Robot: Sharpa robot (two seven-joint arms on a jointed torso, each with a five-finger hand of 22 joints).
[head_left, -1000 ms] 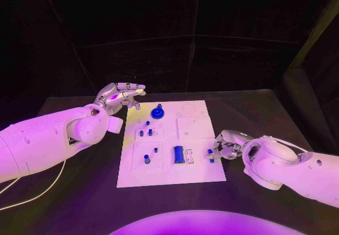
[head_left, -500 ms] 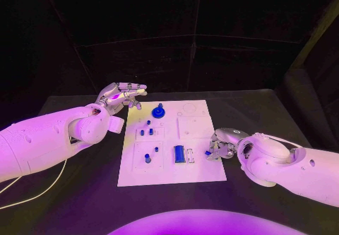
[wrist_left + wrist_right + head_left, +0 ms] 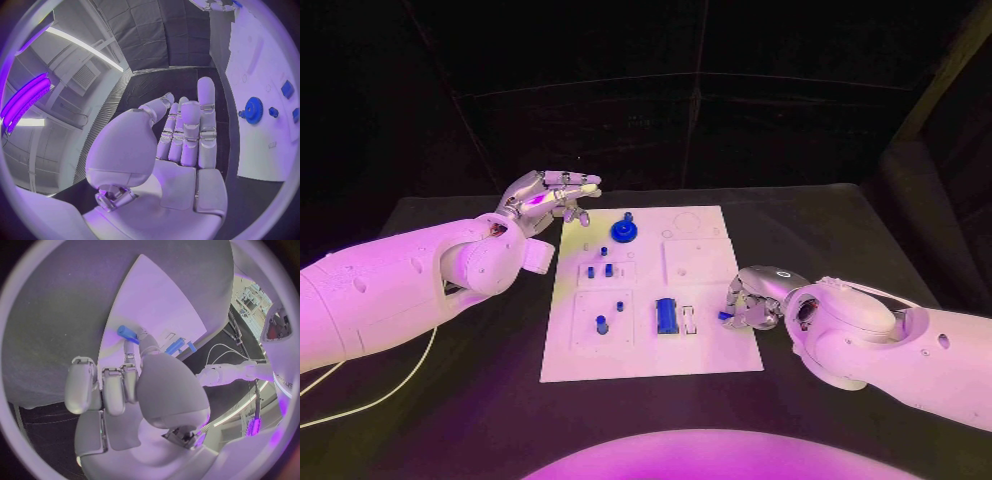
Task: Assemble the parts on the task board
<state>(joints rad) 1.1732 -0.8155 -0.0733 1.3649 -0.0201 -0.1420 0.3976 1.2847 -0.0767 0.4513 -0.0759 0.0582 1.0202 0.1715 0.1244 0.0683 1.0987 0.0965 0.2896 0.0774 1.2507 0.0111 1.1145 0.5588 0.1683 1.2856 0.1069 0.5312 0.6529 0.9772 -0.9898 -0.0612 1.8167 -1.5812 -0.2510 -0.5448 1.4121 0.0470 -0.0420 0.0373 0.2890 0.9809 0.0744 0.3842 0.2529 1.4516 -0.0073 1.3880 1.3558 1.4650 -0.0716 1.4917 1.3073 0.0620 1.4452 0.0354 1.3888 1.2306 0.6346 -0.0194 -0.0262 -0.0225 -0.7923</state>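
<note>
the right hand [image 3: 753, 308] sits at the right edge of the task board [image 3: 697, 262], on its near half, and pinches a small blue part [image 3: 127, 333] at its fingertips; the right wrist view shows that piece held just over the white plate, with the other fingers curled in beside it. the left hand [image 3: 548, 195] hovers off the board's far left corner, holding nothing, its fingers loosely extended and apart.

the step in hand looks like seating this small part into a socket near the board's right edge. to do it well, the hand should bring the piece down upright over its hole, keep the pinch light enough for the part to settle, and let go only once it sits flush. tilting the piece would likely jam it. i cannot tell from these views which socket it is meant for.

counted in the head view: 1 white board on the black bench [image 3: 848, 220]; 1 round blue gear-like part [image 3: 622, 231] near the far edge; 2 small blue pegs [image 3: 597, 270] side by side below it; 2 blue pegs [image 3: 600, 324] in the near left block; 1 long blue bar [image 3: 666, 315] in the near middle, with a pale slot piece just beside it; and the 1 part in the right hand. 2 hands in all.
</note>
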